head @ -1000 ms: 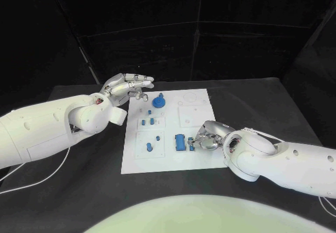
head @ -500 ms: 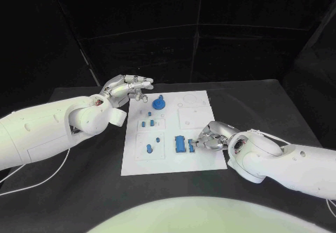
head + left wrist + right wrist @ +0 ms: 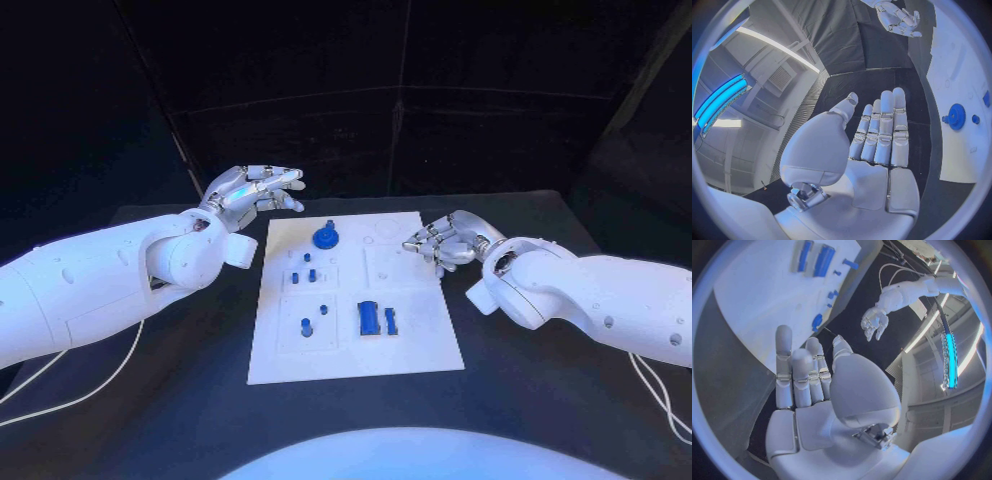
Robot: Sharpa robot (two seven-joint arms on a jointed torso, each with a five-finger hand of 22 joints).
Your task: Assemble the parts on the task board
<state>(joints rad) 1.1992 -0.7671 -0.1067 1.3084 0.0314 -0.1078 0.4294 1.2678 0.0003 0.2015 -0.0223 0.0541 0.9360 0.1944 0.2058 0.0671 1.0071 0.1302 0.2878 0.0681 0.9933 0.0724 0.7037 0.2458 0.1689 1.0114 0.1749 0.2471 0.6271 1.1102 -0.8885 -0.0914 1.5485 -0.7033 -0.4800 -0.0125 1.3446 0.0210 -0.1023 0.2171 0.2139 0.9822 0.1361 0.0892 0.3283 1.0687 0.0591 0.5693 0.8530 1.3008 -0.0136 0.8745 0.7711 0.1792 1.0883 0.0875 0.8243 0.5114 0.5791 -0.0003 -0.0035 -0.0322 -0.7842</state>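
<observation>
Your right robot hand [image 3: 444, 243] has lifted off the blue parts [image 3: 374, 318] near the task board [image 3: 411, 340]'s front and now hovers empty, fingers apart; the left robot hand [image 3: 253, 190] is empty too. Both look finished here.

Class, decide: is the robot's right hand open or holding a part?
Open: the right hand shows extended, empty fingers in its wrist view.

Dim scene, fisheye-warped wrist views
</observation>
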